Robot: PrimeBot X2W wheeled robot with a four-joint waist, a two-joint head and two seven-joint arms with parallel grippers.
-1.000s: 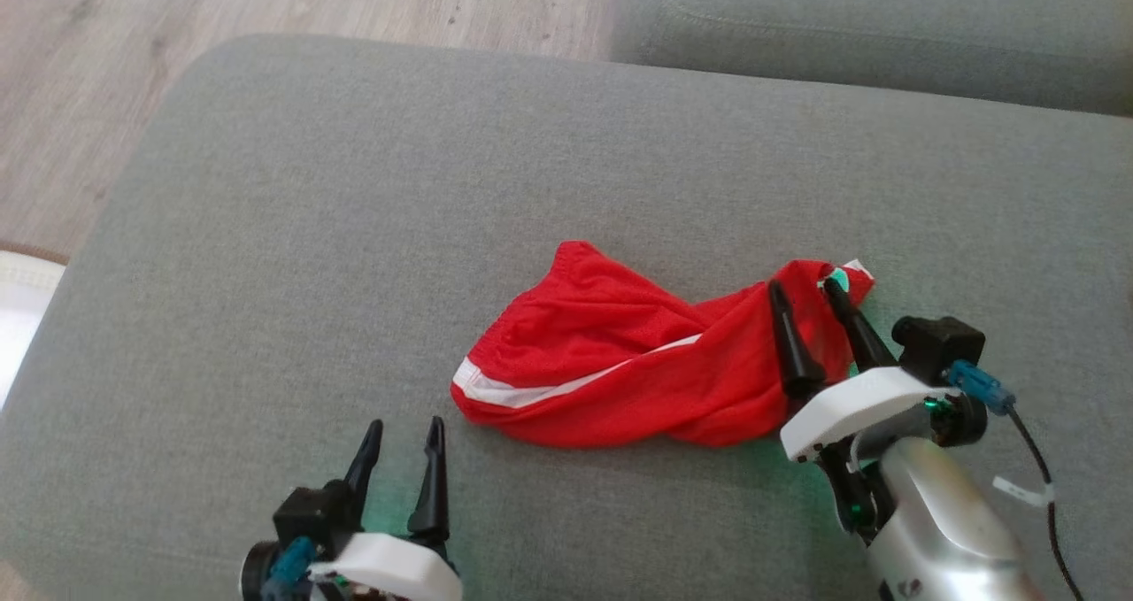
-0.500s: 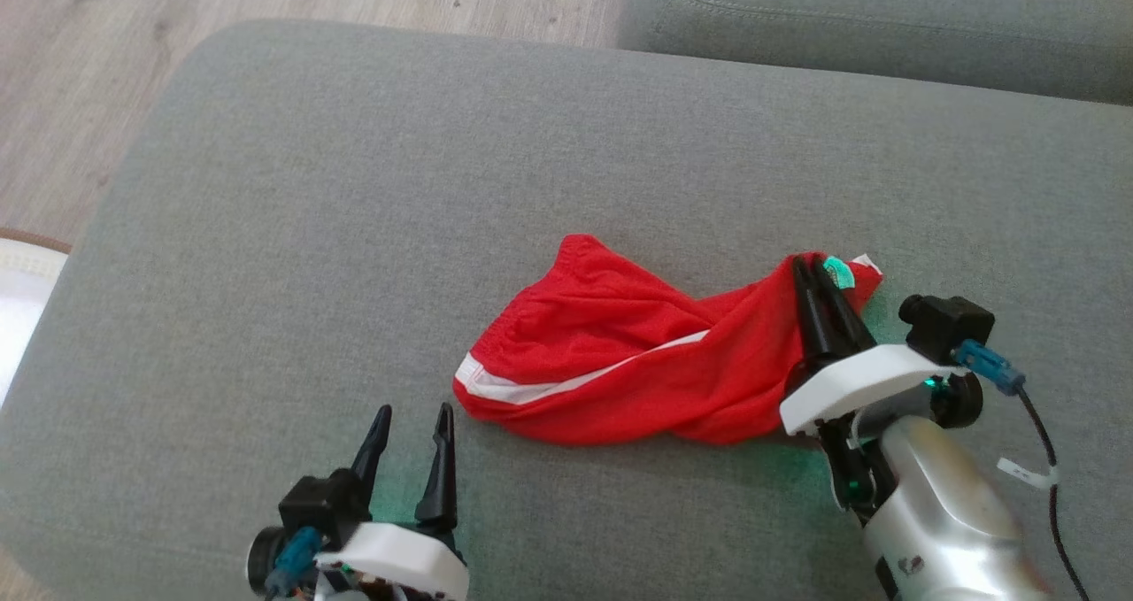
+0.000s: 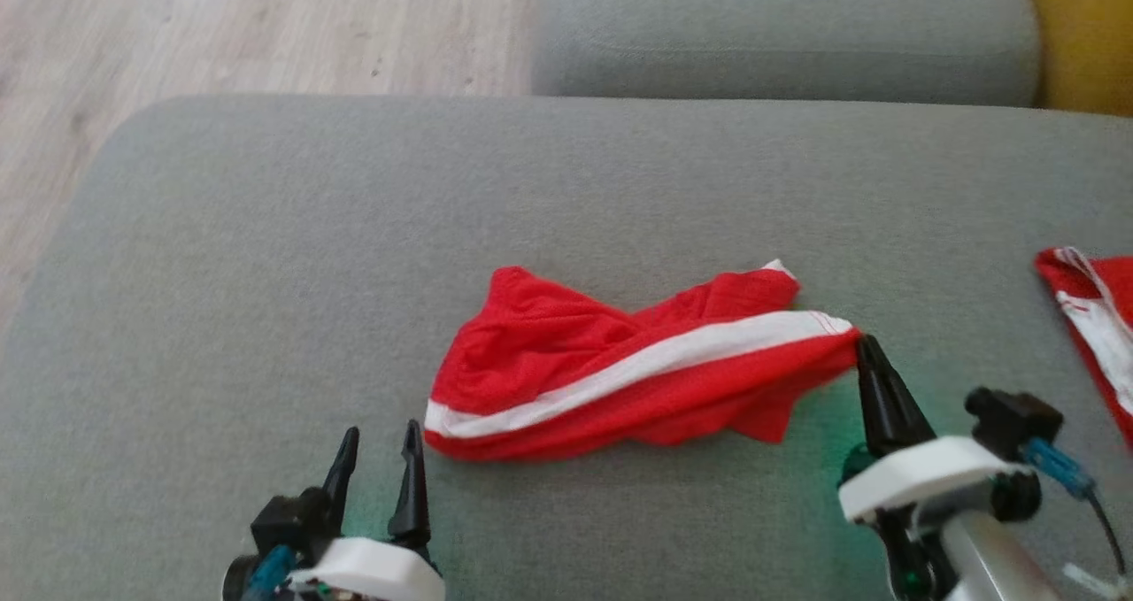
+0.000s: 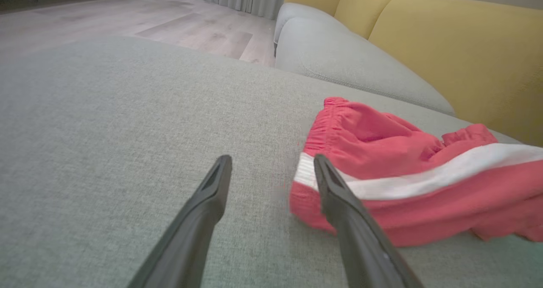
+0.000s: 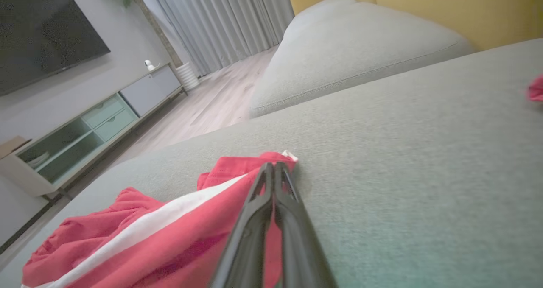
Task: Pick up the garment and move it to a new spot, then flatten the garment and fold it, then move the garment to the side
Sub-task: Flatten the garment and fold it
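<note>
The garment (image 3: 620, 380), red shorts with a white side stripe, lies crumpled on the grey seat cushion (image 3: 354, 229). My right gripper (image 3: 863, 346) is shut on the garment's right corner, where the stripe ends. The right wrist view shows the fingers (image 5: 254, 220) pressed together, with the red fabric (image 5: 148, 233) beneath them and to their left. My left gripper (image 3: 376, 442) stands open above the cushion, a little left of the garment's waistband end. In the left wrist view its open gripper (image 4: 271, 163) has bare cushion in its gap, and the garment (image 4: 403, 160) lies just to the right.
Another red and white cloth (image 3: 1093, 318) lies at the cushion's right edge. A second grey cushion (image 3: 779, 43) and a yellow backrest (image 3: 1080, 34) stand behind. Wooden floor (image 3: 221, 26) lies beyond the cushion's far left edge.
My right gripper has shut on the garment's right end and drawn it out, so the white stripe now runs from end to end. The head camera has also shifted.
</note>
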